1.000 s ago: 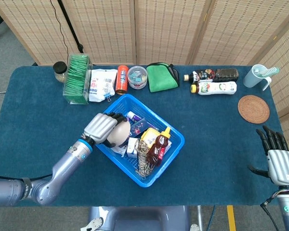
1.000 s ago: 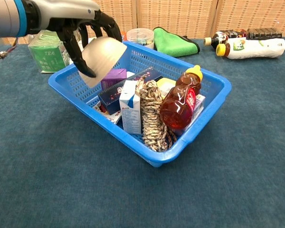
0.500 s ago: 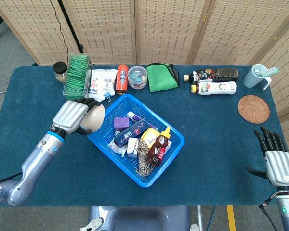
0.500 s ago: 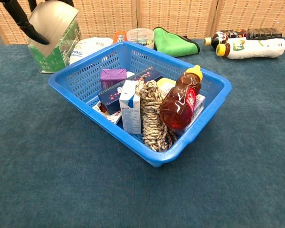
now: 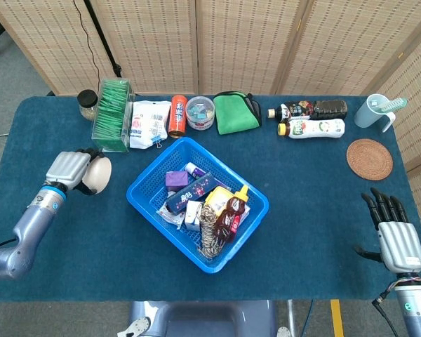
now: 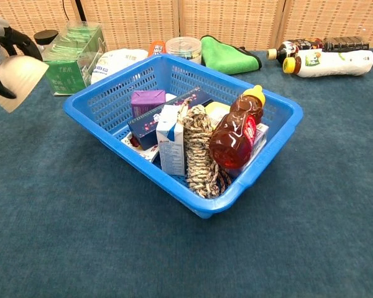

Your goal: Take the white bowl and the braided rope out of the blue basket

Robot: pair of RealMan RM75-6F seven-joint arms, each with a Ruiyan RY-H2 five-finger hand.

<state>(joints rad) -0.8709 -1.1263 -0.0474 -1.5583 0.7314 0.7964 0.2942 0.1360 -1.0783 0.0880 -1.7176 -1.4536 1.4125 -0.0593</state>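
Left hand (image 5: 69, 169) is gripping the white bowl (image 5: 97, 175), fingers wrapping over its rim, holding it clear of the blue basket (image 5: 146, 208) and above the desk (image 5: 70, 239) on the left side; chest view is showing the bowl tilted, and whether it is touching the desk I cannot tell. Bowl is looking light, rigid and smooth, probably slippery and breakable, so a rim grip like this one is making sense and a gentle set-down is called for. Right hand (image 5: 395, 239) is hanging released, fingers spread, holding nothing, near the desk's right edge and well apart from the basket.

Braided rope (image 6: 201, 149) is lying inside the basket toward its near corner, draping over the other contents, just beside the honey bottle (image 6: 236, 130) and a small white carton (image 6: 171, 143). Rope is looking soft, floppy and light; pinching it mid-bundle seems best so both ends are lifting together and not snagging on the basket wall or dragging the bottle over. Bowl half looks nearly done, rope not yet taken.
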